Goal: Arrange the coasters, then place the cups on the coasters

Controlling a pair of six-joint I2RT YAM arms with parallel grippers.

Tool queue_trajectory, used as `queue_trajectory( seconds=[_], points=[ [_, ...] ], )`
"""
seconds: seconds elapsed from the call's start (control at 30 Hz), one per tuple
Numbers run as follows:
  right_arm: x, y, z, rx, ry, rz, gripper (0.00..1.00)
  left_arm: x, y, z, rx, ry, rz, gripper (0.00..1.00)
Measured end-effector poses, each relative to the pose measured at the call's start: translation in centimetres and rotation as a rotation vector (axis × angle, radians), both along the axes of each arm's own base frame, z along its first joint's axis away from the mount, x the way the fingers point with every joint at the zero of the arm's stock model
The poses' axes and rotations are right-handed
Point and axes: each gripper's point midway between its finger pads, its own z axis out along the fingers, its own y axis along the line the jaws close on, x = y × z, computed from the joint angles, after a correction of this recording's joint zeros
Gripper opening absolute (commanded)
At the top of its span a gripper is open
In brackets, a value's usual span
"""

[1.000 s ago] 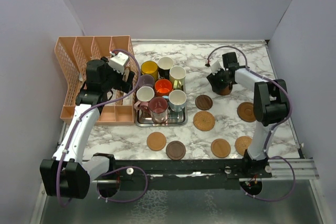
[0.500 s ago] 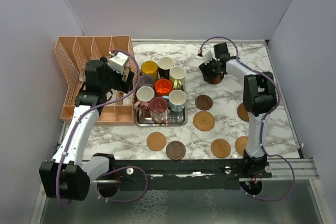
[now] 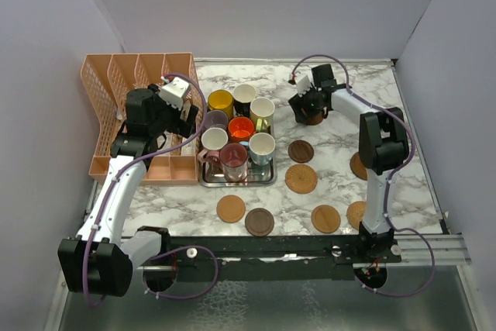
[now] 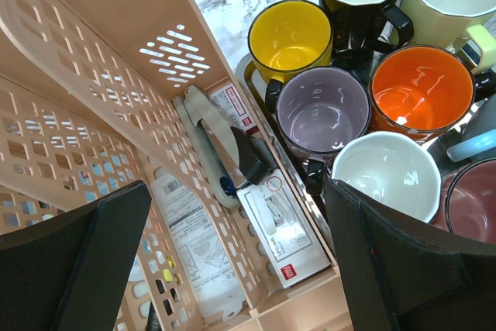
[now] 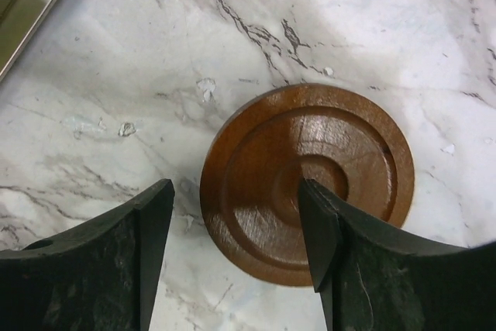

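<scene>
Several cups stand packed in the steel tray (image 3: 269,174), among them yellow (image 3: 220,101), orange (image 3: 241,128) and light blue (image 3: 262,145); the left wrist view shows the yellow cup (image 4: 291,36) and the purple cup (image 4: 322,110). My left gripper (image 3: 183,116) hangs open over the rack's edge beside the tray, its jaws wide (image 4: 240,269) and empty. A dark brown coaster (image 5: 306,184) lies flat on the marble at the back. My right gripper (image 5: 235,191) stands open above it, one finger clear of its rim and the other over its middle. In the top view the right gripper (image 3: 310,106) hides most of that coaster (image 3: 316,119).
Loose coasters lie to the right and in front of the tray: dark (image 3: 301,151), tan (image 3: 301,178), tan (image 3: 231,208), dark (image 3: 259,222), tan (image 3: 325,218). Two more (image 3: 357,213) sit partly behind the right arm. A pink slotted rack (image 3: 116,83) with packets stands left of the tray.
My right gripper carried the brown coaster back and to the left, then its jaws widened and the coaster now lies free on the marble. The left arm has not moved.
</scene>
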Motion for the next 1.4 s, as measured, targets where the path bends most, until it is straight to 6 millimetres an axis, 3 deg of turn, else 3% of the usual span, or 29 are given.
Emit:
queue_trajectory(
  seconds=[0.1,0.27,0.37,0.47,0.63,0.7,0.8,0.9,1.1,1.4],
  points=[
    [-0.3,-0.4,1.3,0.003,-0.019,-0.010,0.69,0.0,0.0,0.0,0.000,0.000,-0.001,0.99],
    [-0.2,-1.7,6.0,0.021,-0.105,-0.037,0.69,0.0,-0.1,0.0,0.001,0.000,-0.004,0.99],
    [-1.2,-3.5,8.9,0.028,-0.151,-0.068,0.69,0.0,-0.2,0.0,0.001,-0.001,-0.008,0.99],
    [-3.1,-6.1,9.9,0.023,-0.155,-0.111,0.68,0.0,-0.2,0.0,0.003,-0.001,-0.009,0.99],
    [-8.1,-11.3,8.0,-0.011,-0.061,-0.200,0.67,-0.1,-0.3,0.0,0.003,-0.002,-0.014,0.99],
    [-11.1,-13.5,6.5,-0.036,-0.001,-0.237,0.67,-0.1,-0.5,0.0,0.001,-0.001,-0.019,0.99],
    [-14.9,-14.7,5.1,-0.067,0.071,-0.252,0.67,-0.1,-0.6,0.0,-0.001,-0.001,-0.024,0.99],
    [-17.4,-15.4,4.0,-0.083,0.121,-0.250,0.67,-0.2,-0.7,0.0,-0.003,-0.001,-0.029,0.99],
    [-20.1,-16.1,1.8,-0.103,0.202,-0.239,0.66,-0.2,-0.8,0.0,-0.006,0.000,-0.037,0.99],
    [-20.8,-17.6,0.5,-0.117,0.242,-0.250,0.63,-0.3,-0.9,-0.1,-0.007,0.002,-0.039,0.99]
  ],
)
